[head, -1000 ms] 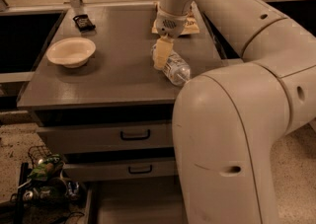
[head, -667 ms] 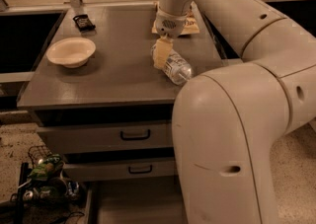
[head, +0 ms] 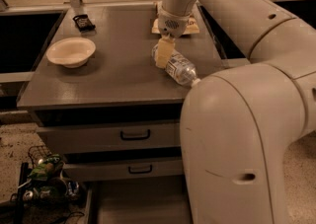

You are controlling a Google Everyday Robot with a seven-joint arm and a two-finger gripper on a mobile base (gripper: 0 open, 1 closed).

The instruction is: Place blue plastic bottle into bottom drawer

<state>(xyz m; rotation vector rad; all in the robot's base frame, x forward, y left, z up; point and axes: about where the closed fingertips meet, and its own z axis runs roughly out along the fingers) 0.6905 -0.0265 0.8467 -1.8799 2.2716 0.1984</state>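
Bottle lying on side on cabinet top, cap pointing front-right, close to front edge. Gripper down at bottle's base end, touching it; clamped or not, cannot tell. Wrist drops from above, likely so grip spans bottle's width. Bottom drawer stands pulled out below, ready to receive. Arm hides drawer's right part. Bowl sits well left, out of likely path.

Arm bent over from the right — gripper pointing down.
The bulky pale arm fills the frame's right side; its wrist hangs vertical at upper centre, the gripper just below it.
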